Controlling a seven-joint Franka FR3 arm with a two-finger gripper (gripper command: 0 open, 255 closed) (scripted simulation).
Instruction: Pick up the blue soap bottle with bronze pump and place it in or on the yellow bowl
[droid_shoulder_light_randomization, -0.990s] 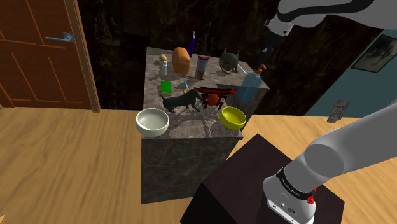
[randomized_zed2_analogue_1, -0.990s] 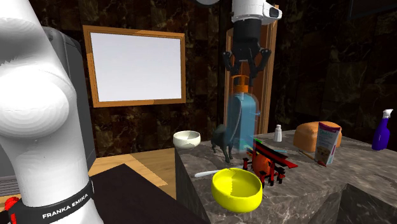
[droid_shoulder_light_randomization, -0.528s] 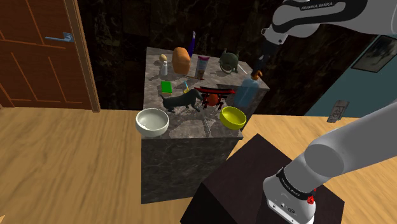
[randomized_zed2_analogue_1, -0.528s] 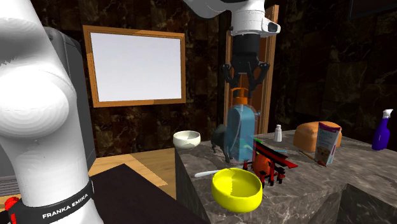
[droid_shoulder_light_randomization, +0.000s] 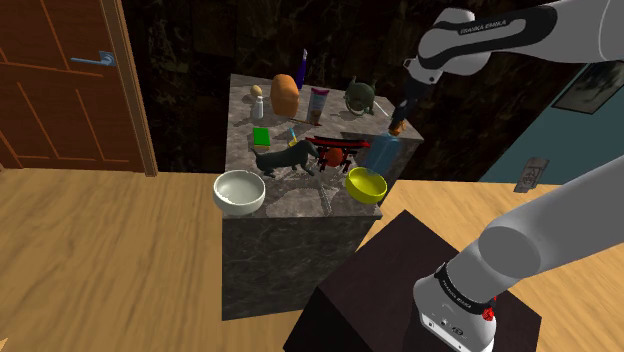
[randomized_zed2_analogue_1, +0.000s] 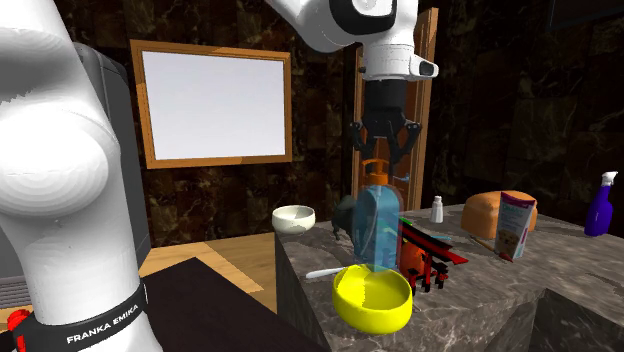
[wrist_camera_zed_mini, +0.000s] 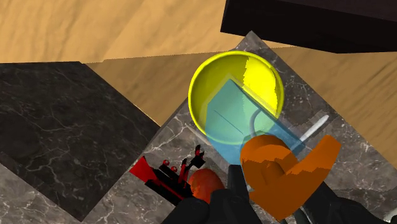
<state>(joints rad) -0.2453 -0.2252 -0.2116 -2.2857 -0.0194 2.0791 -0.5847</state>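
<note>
The blue bottle is held by its orange pump, which is pinched in the gripper, directly above the yellow bowl; if released tilted or off-centre, it may be toppled over the bowl's rim onto the counter.

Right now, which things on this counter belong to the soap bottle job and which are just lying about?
Job: blue soap bottle, held by the gripper; yellow bowl.
Lying about: white bowl, purple spray bottle, carton, red rack, small shaker.
</note>
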